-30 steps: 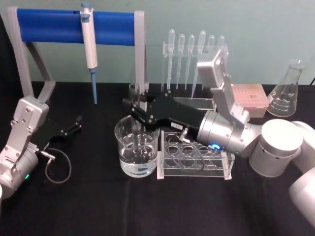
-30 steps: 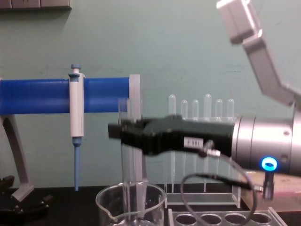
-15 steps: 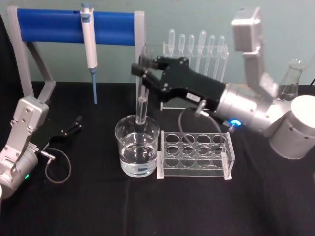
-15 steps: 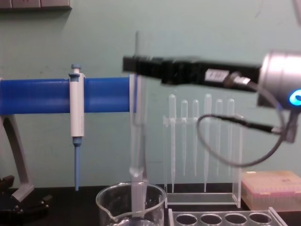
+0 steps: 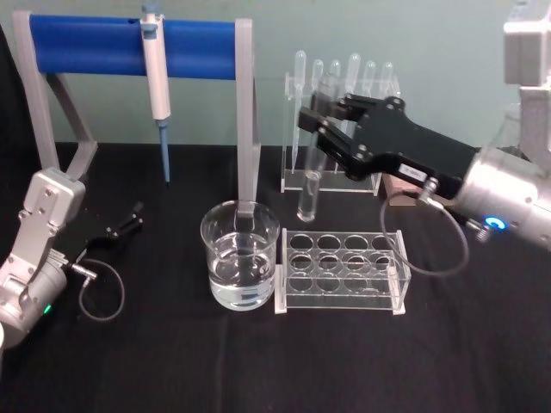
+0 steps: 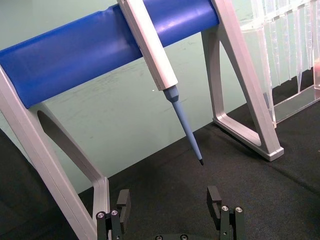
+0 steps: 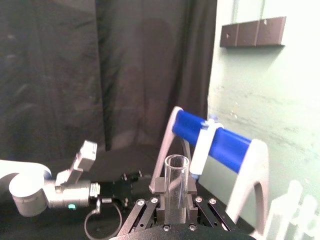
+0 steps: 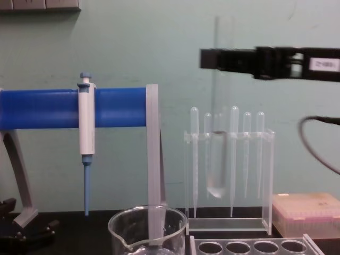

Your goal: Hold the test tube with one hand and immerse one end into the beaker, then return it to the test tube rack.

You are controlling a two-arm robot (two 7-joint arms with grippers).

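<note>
Lifted clear of the beaker (image 5: 241, 265), the test tube (image 5: 309, 185) hangs upright (above the desk (image 5: 172, 361)), right gripper (image 5: 312, 127) jaws pinching it; left gripper (image 6: 170, 210) jaws spread.

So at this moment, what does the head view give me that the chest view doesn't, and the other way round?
Head view alone: the whole parked left gripper lying on the black cloth at the left, the whole clear plastic rack with round holes, and liquid in the wide clear glass beaker. Chest view alone: a level side view of the clear glass test tube hanging well above table level, a little liquid in its rounded bottom, and most of the pink-lidded box. Both: the black right gripper with jaws shut on the tube, off to the beaker's right, and the white-and-blue micropipette on the blue stand.
</note>
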